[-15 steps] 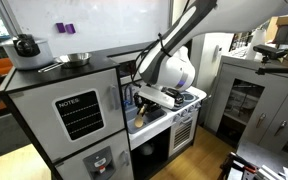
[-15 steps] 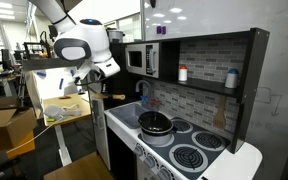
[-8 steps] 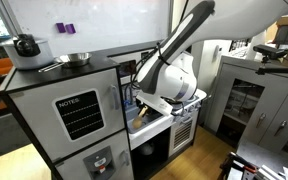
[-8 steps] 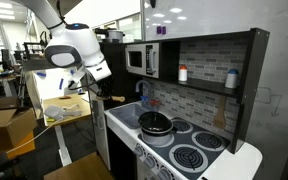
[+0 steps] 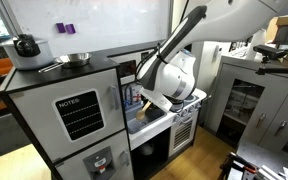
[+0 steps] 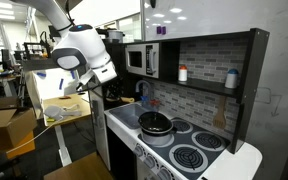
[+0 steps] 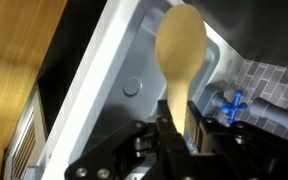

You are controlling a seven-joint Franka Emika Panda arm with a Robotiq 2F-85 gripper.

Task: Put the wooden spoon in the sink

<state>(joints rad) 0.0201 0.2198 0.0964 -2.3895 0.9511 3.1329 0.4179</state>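
While it's clamped on the wooden spoon's [image 7: 181, 55] handle, the gripper [image 7: 178, 130] holds the spoon bowl-end out over the sink [image 7: 134, 60] basin, w/ the blue faucet [image 7: 230, 100] just beside and the dark pan [image 6: 156, 123] well apart.

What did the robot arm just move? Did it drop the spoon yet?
The gripper eased slightly toward the sink. It holds the wooden spoon, and nothing was visibly let go. The dark pan on the stove stayed put.
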